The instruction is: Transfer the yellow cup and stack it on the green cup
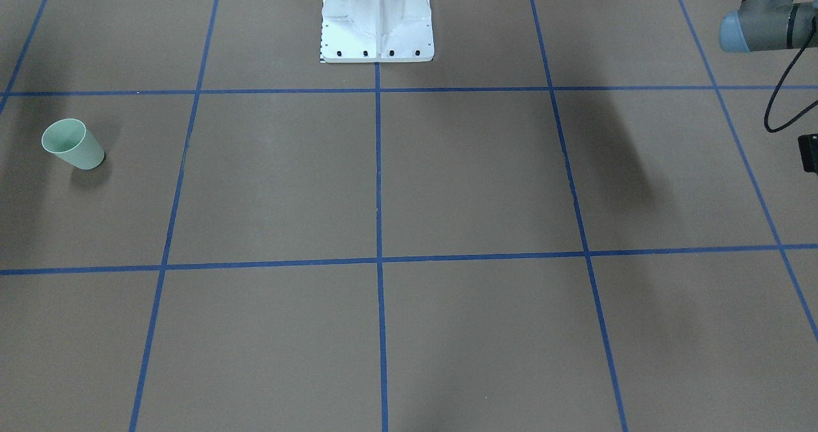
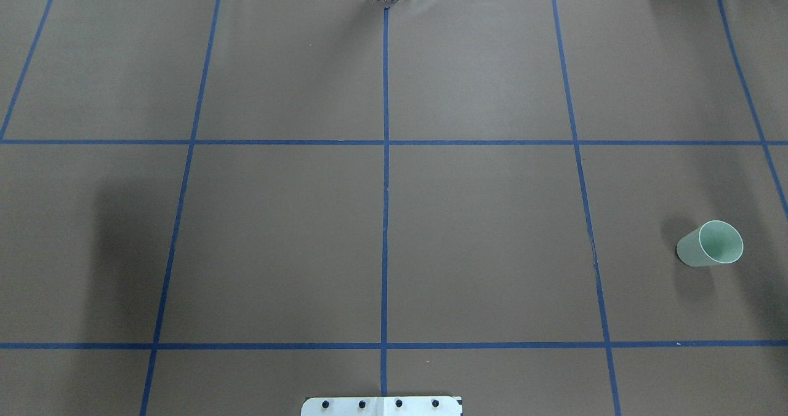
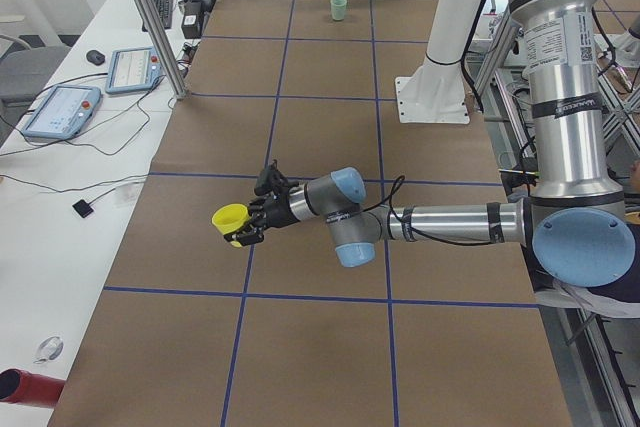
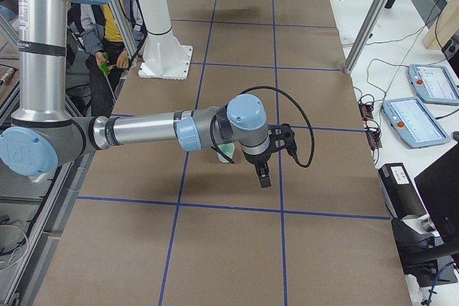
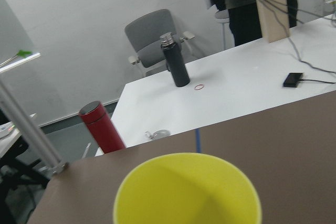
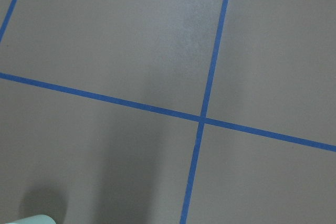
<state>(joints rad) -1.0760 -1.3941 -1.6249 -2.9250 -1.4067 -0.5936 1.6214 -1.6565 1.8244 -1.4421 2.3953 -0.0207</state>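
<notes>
The yellow cup [image 3: 230, 219] is at the tip of my left gripper [image 3: 250, 222], off the table near its left end. The left wrist view looks into the cup's open rim [image 5: 186, 190] and shows no fingers, but that gripper is shut on the cup. The green cup [image 2: 711, 244] stands upright and alone on the table's right side; it also shows in the front view [image 1: 73, 144] and far off in the left view [image 3: 339, 8]. My right gripper [image 4: 262, 177] hangs beside the green cup [image 4: 226, 153], apart from it; it is open.
The brown table cover [image 2: 381, 219] carries a blue tape grid. The white robot base [image 1: 377, 23] stands at the middle near edge. A side table holds a red bottle [image 5: 102, 127] and a black bottle [image 5: 176, 61]. A person [image 4: 107, 26] stands behind the base.
</notes>
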